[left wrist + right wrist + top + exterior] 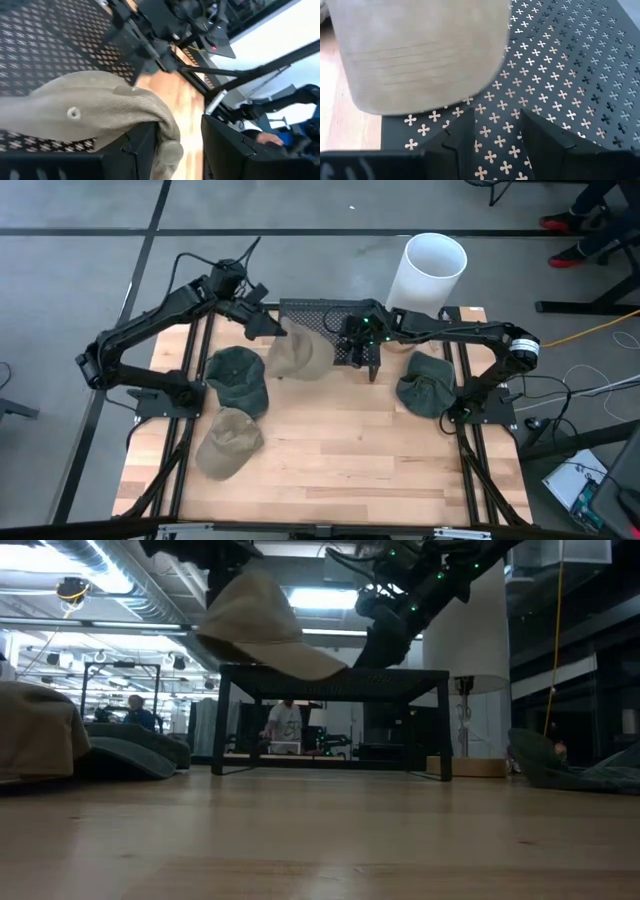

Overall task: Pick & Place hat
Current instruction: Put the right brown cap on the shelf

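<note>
While the wooden counter [330, 450] carries everything, the black perforated rack [315, 310] at its far side is where the work is done. A tan hat [297, 352] is hanging in the air above the rack's near-left edge, its crown on the left arm's side and its brim pointing toward the rack's middle, so its long axis runs roughly across the counter. The left claw [268, 326] is just beside the crown; the hat's cloth is seen against one finger [142, 145], but it cannot be told whether the cloth is gripped or released. The right claw [357, 345] is held above the rack beside the brim, its jaws apart and empty. The left arm is judged the nearer one. Three more hats are lying on the counter: a dark green hat [238, 380], an olive hat [228, 442], and another green hat [428, 385]. A white cylinder [427, 272] is standing behind, and people are seen in the room beyond.
</note>
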Robot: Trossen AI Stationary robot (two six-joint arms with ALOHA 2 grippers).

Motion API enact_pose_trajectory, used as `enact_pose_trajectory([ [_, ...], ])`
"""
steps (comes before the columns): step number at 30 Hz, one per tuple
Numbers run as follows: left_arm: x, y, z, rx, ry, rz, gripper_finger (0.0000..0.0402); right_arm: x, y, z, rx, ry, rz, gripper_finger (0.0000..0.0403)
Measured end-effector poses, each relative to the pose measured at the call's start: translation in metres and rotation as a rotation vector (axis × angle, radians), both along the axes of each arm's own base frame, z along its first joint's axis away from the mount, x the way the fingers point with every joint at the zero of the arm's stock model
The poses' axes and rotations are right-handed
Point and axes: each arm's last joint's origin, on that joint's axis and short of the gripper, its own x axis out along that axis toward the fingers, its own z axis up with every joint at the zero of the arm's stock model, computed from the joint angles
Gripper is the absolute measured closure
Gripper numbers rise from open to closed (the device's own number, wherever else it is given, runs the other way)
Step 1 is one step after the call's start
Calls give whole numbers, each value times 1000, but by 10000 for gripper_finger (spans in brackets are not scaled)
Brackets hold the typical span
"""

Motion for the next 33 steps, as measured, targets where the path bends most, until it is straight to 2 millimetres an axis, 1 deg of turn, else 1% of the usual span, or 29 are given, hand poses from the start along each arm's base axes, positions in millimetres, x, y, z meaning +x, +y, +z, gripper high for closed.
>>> enact_pose_trajectory([
  [4, -2, -9, -3, -27, 66, 20, 253, 1, 0, 1, -3, -8, 0, 248],
  [11, -5, -16, -14, -10, 223, 70, 253, 1, 0, 1, -4, -16, 1, 248],
  [22, -4, -17, -15, 5, 227, 61, 257, 0, 0, 4, -7, -29, 2, 248],
  [25, -4, -17, -16, 13, 238, 60, 268, -3, 2, 13, -22, -64, 3, 248],
  [29, -5, -16, -18, 23, 269, 86, 294, -6, 4, 29, -48, -151, 11, 248],
  [33, -6, -16, -19, 19, 280, 92, 329, 0, 14, 35, 1, -240, 106, 248],
])
